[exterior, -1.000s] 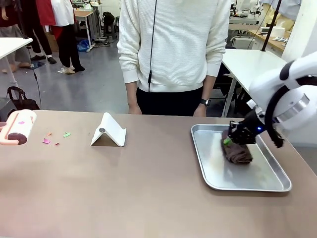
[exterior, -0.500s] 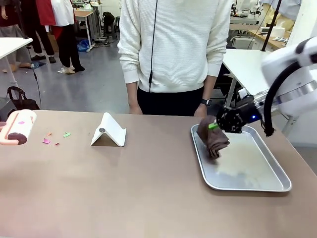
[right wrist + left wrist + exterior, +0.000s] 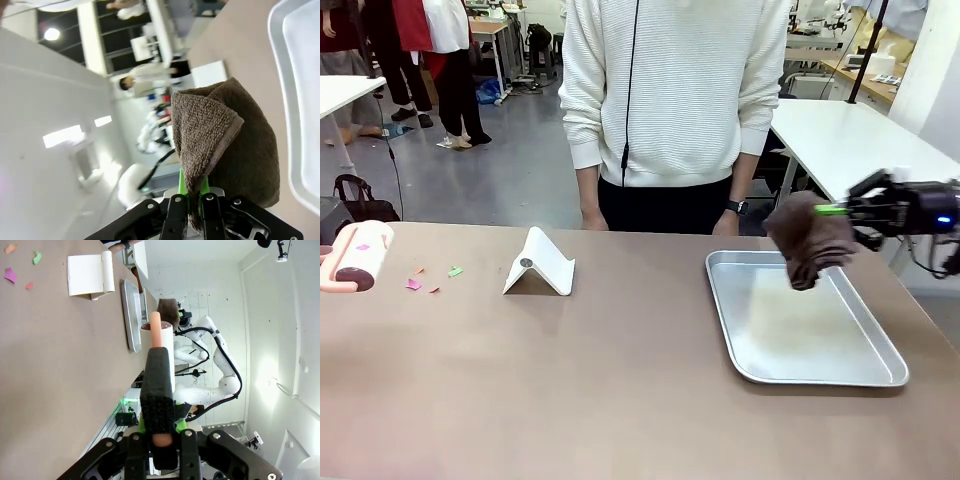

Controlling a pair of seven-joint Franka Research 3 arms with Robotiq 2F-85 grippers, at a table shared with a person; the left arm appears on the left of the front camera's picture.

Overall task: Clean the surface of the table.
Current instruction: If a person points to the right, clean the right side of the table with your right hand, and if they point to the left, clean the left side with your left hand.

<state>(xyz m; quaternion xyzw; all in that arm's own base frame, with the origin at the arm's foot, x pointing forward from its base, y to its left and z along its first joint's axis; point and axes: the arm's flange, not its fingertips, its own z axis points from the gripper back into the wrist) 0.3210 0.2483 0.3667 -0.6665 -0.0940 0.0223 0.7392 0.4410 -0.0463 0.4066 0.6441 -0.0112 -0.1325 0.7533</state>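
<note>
Jaws tight: cloth (image 3: 809, 247) right; lint roller (image 3: 362, 256) left

A shallow silver tray (image 3: 800, 335) lies at the right, bare inside; a brown cloth (image 3: 810, 242) hangs in the air over its far edge; a folded white stand (image 3: 540, 263) sits well to its left; further left lie small pink and green paper scraps (image 3: 454, 271), and beyond them a lint roller (image 3: 360, 256) with a pink handle; a person (image 3: 670, 90) in a white sweater stands at the far side.
</note>
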